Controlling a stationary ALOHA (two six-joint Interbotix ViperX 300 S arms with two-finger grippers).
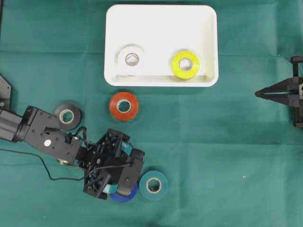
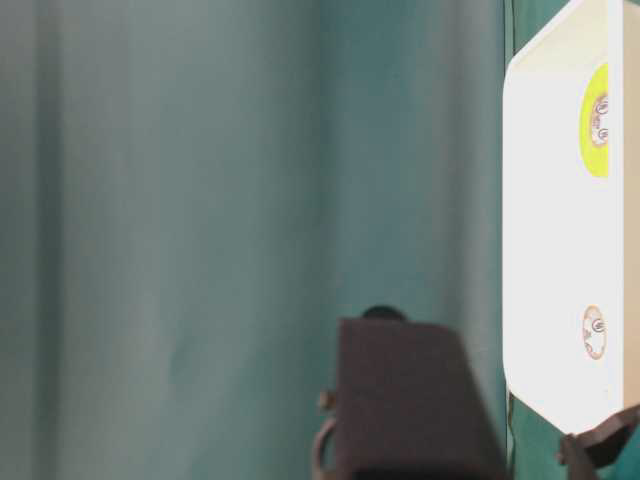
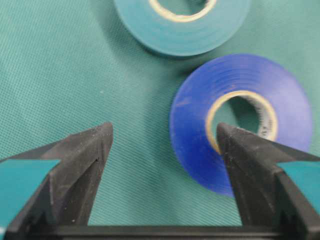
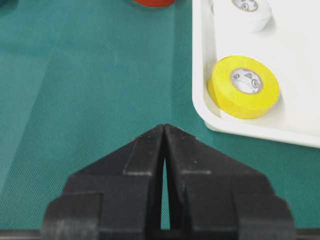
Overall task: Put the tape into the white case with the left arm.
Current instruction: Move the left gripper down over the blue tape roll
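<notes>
Green cloth covers the whole bench (image 1: pixel 227 156), and on it I see the white case (image 1: pixel 161 16) at the far middle, with its long side running left to right. Inside it lie a white tape (image 1: pixel 131 59) and a yellow tape (image 1: pixel 185 65), both flat, their holes facing up, both close to the near wall of the case.

Outside the case four rolls lie flat on the cloth. A red tape (image 1: pixel 124 106) is just in front of the case's near wall. A black tape (image 1: pixel 66 116) is to the left of it. At the near side a teal tape (image 1: pixel 154 185) lies beside a blue tape (image 1: pixel 124 195), which is mostly hidden under my left tool (image 1: pixel 127 176) in the overhead view.

From the left wrist camera I see this tool (image 3: pixel 165 145) with its two fingers spread wide. The blue tape (image 3: pixel 240 122) lies flat with its hole facing up, and it is not centred between the fingers: one finger (image 3: pixel 250 160) stands over the hole and the roll's near part, the other finger (image 3: pixel 85 160) is over bare cloth, apart from the roll. Whether the finger touches the roll I cannot tell. The teal tape (image 3: pixel 182 25) is just beyond the blue one.

My right tool (image 1: pixel 265 93) waits at the right edge, well apart from all rolls, its fingers (image 4: pixel 150 150) pressed together with nothing between them.
</notes>
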